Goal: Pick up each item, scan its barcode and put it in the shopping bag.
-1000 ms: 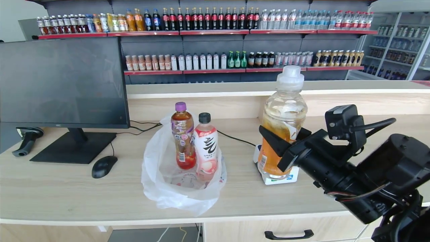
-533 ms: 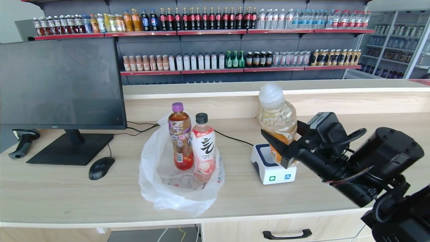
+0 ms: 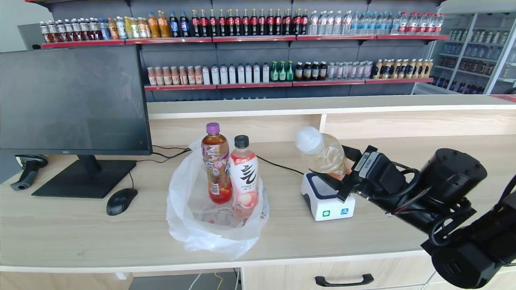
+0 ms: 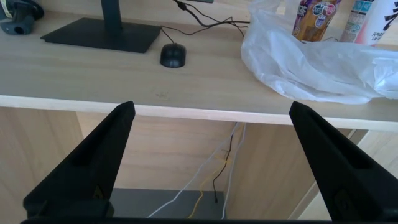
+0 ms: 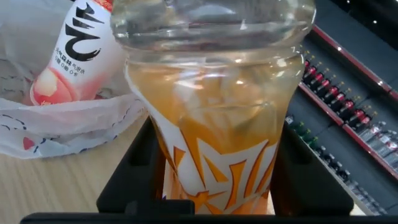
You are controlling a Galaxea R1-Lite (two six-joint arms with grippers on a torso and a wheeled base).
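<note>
Bottle (image 3: 322, 151), pinched between right fingers (image 5: 127, 174), tilts over scanner (image 3: 326, 201), bagging yet to come; two bottles (image 3: 217, 169) already stand in bag (image 3: 201, 231) on tabletop (image 3: 80, 233); left fingers (image 4: 93, 162) spread, holding nothing.

Your right arm (image 3: 455, 189) is matte black: rounded drum-shaped joints, looping black cables beside thin red and white wires, a boxy wrist block (image 3: 375, 169) with a pale label. Your left jaws are black tapering wedges.
</note>
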